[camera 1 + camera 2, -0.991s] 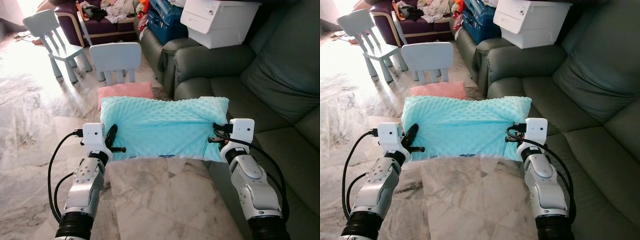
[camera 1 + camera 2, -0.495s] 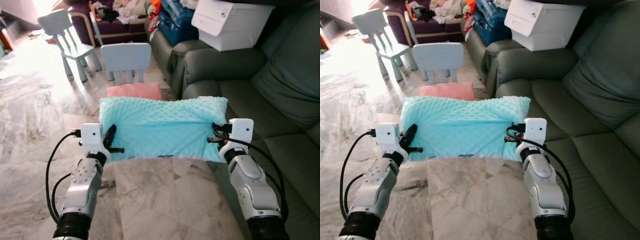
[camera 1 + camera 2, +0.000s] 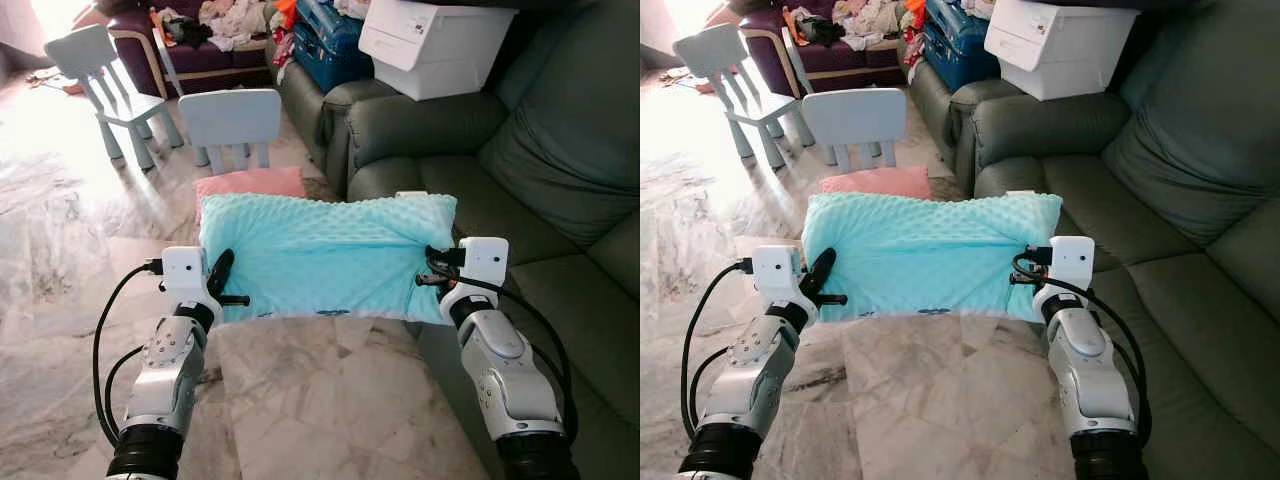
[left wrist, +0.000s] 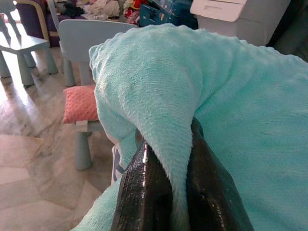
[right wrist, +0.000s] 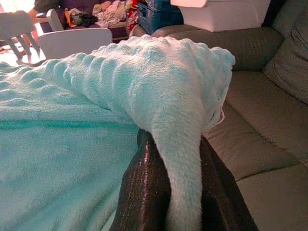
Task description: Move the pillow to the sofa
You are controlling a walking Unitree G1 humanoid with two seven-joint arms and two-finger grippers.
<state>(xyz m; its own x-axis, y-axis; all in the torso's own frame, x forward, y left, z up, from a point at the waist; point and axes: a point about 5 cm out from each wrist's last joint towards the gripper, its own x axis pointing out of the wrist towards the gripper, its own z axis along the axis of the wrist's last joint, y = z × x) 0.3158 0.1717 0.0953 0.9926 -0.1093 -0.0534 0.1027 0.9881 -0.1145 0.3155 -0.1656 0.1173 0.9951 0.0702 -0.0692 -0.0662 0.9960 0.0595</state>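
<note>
I have the soft, light pillow point(image 3: 325, 255) pinched by folds at opposite ends, left pincer point(image 3: 222, 285) and right pincer point(image 3: 432, 268) each clenched on fabric, which should sag toward the sofa point(image 3: 560, 290).

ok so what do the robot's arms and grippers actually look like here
Both arms are silver metal with rounded joint housings and black cuffs near the bottom. Each wrist carries a white boxy block. Loose black cables loop along both arms. The left gripper and right gripper have long glossy black fingers.
</note>
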